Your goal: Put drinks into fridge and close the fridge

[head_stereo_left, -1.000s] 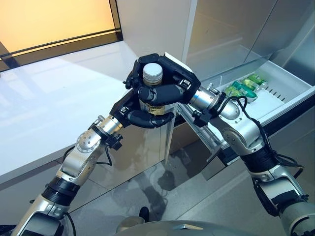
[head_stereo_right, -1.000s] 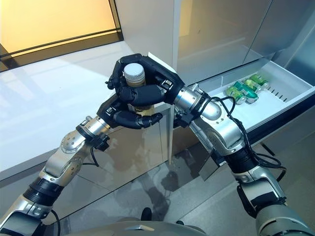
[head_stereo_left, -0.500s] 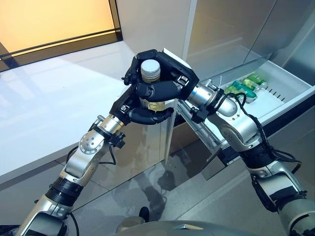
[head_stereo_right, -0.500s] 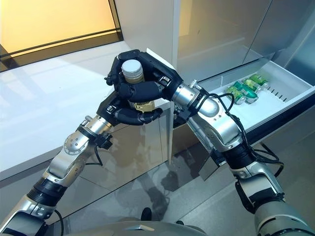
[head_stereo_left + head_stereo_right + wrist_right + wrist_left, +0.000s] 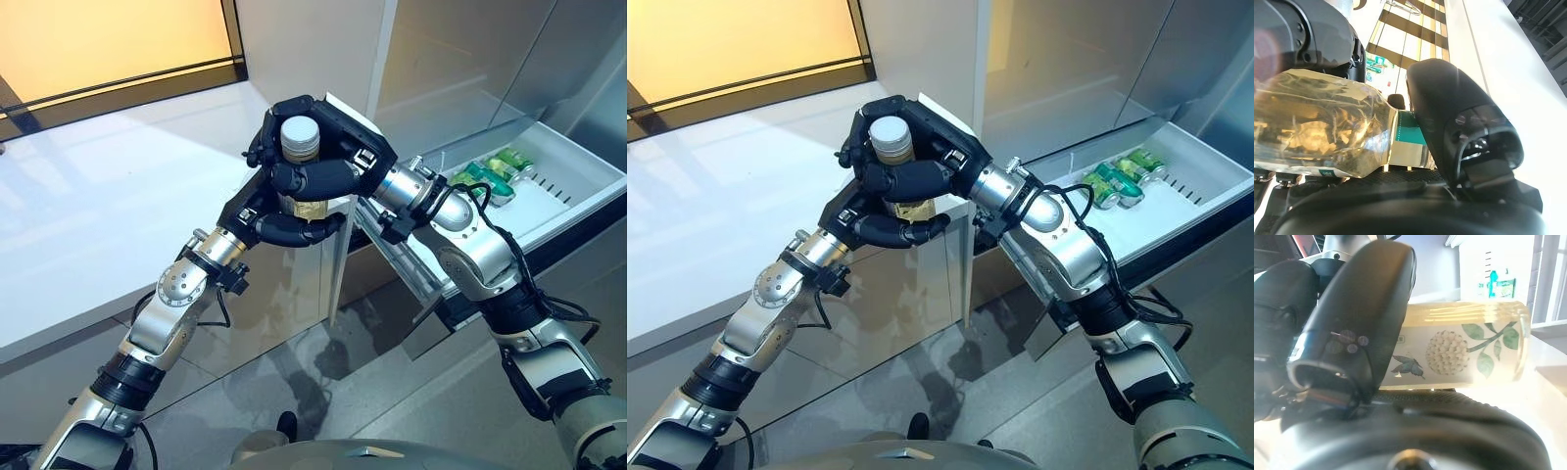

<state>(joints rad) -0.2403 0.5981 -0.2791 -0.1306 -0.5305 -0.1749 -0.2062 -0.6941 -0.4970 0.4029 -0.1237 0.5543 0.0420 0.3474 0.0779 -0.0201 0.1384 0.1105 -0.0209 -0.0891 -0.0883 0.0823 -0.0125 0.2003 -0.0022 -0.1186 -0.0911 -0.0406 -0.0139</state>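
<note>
Bottle: a clear bottle [image 5: 299,166] of yellowish drink with a pale cap, held upright in the upper middle of the head views, above the corner of the white counter [image 5: 88,215].
Left hand: the left hand [image 5: 266,217] has its fingers opening round the lower body of the bottle from below.
Right hand: the right hand [image 5: 328,157] wraps the upper part, fingers across the front just under the cap; both wrist views show drink and label right against the palms.
Change: over the last second the clasped pair has crept slightly up and toward the upper left of the frame; the left grip is opening, the right looks unchanged, and the arms have shifted only a little.
Meaning: this reads as a handover in mid-air, left to right; the left hand is only now letting go, so the bottle is not yet on its way to the fridge.
Drawer: the fridge drawer [image 5: 578,162] stands pulled open at the right of the frame, with green cans [image 5: 487,172] lying near its upper left end.
Open room: most of the white drawer floor to the lower right of the cans is bare.
Edges: the drawer's front rim and the upright cabinet edge just behind the hands lie along the likely path.
</note>
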